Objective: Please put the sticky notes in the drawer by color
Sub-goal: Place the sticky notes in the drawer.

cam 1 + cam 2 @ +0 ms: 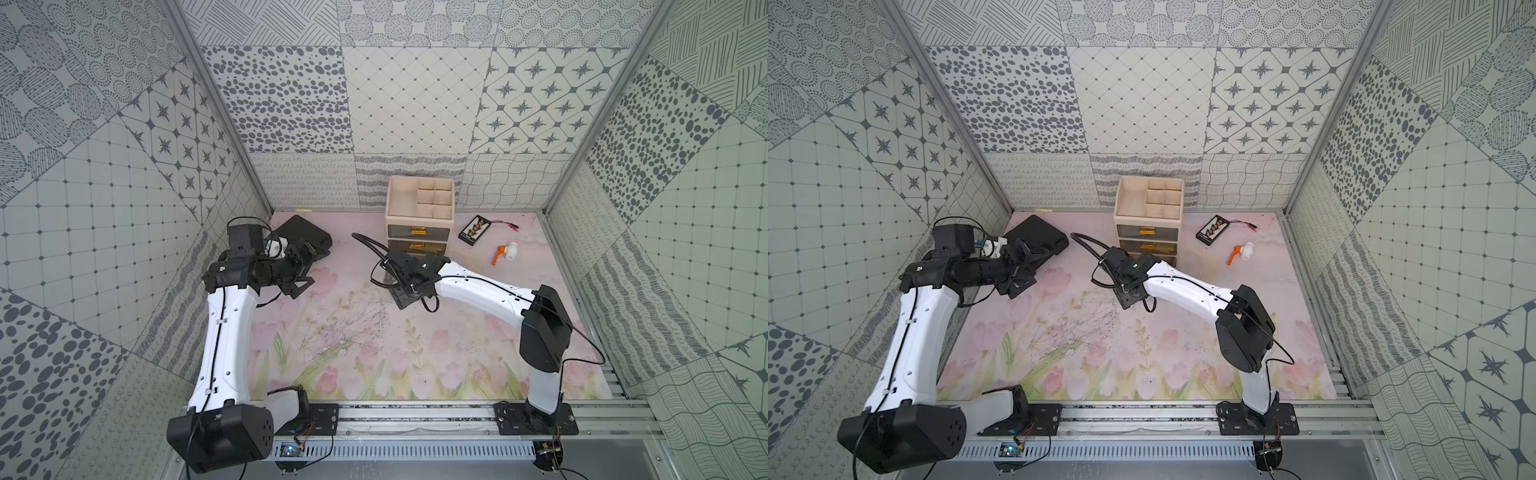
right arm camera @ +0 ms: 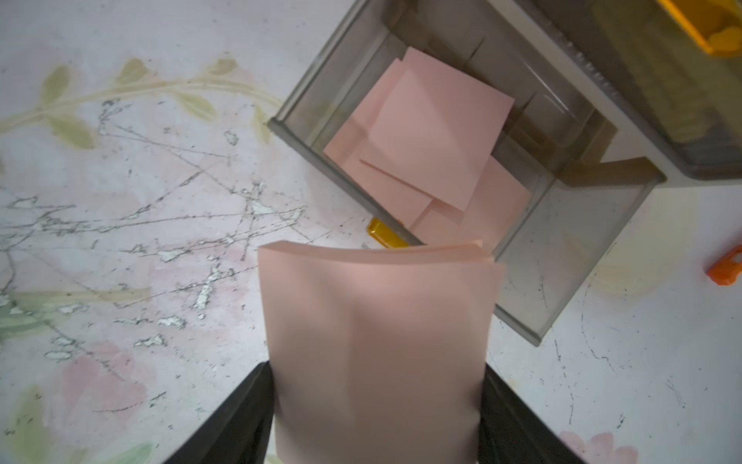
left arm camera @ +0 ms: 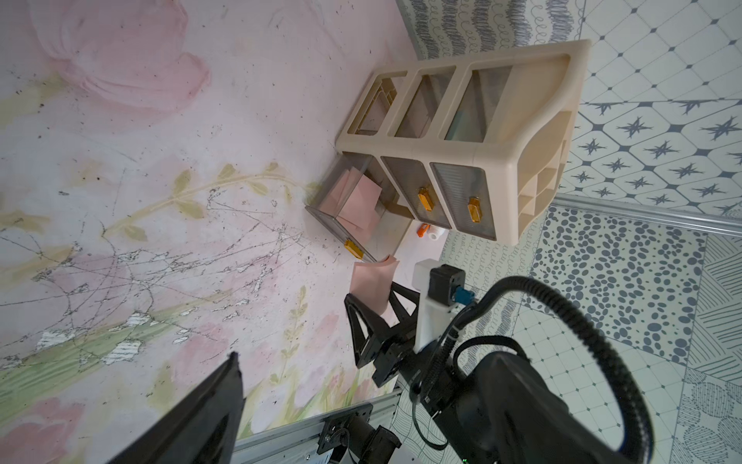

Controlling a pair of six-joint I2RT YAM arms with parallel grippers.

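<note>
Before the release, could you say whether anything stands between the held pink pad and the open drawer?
Nothing visible does: the pink pad, in the right end effector, hangs at the front edge of the open bottom drawer, and only other pink pads lie inside.

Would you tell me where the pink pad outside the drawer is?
In the right wrist view, the pink pad is gripped in the right claw, just in front of the open bottom drawer.

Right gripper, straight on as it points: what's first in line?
Likely the front wall of the open bottom drawer, past the held pad; if the right gripper clears it, the pink pads inside. Depth unclear.
</note>
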